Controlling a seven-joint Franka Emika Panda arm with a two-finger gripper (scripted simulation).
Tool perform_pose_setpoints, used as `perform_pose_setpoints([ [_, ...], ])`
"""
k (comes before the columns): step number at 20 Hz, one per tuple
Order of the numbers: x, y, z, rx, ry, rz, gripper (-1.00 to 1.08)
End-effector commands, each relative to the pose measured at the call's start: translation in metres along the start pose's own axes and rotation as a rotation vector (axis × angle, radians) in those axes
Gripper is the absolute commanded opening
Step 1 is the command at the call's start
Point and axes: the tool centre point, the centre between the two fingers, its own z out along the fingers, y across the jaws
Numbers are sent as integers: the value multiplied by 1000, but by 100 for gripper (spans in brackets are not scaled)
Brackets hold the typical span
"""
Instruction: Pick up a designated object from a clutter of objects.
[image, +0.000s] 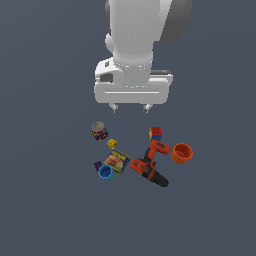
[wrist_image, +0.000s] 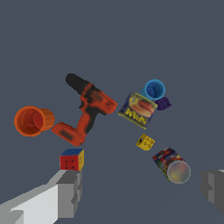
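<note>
The designated object is a small can (image: 99, 131) with a grey top and a red, blue and yellow label, standing at the exterior view's left of the clutter; in the wrist view the can (wrist_image: 172, 165) shows near one fingertip. My gripper (image: 130, 107) hangs open above the clutter, well clear of every item, with nothing between its fingers (wrist_image: 70, 192). The clutter holds an orange-black drill (image: 150, 165), an orange cup (image: 182, 153), a blue cup (image: 105, 172), a flat tin (image: 117, 162), a yellow die (image: 112, 144) and a coloured cube (image: 156, 133).
A small purple cube (image: 98, 165) sits beside the blue cup. The items lie on a plain dark grey floor (image: 50, 210) that stretches out on all sides of the cluster.
</note>
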Motion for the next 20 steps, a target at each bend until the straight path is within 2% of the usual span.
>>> perform_pose_setpoints([
  [1, 0, 0, 0, 0, 0, 0, 100],
  [11, 4, -5, -21, -25, 32, -58, 100],
  [20, 3, 2, -10, -21, 29, -77, 100],
])
